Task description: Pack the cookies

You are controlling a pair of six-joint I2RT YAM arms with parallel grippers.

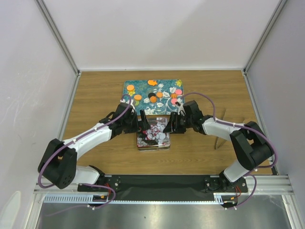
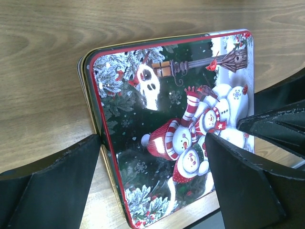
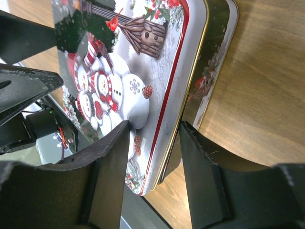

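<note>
Orange, pink and dark cookies [image 1: 159,94] dot the teal tray [image 1: 143,87]; left tool [image 2: 152,157] spread, right tool [image 3: 152,138] straddling the tin lid's [image 3: 157,71] edge.

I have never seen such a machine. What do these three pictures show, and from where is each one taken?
Two robot arms are bolted to a wooden table. One picture looks down from above; each of the other two comes from a camera on a wrist. At the back lies a teal tray carrying small coloured cookies. In the middle sits a tin with a snowman lid. The left gripper is wide open over the lid. The right gripper straddles the lid's rim, one finger on top and one outside; whether it already grips is unclear.
</note>
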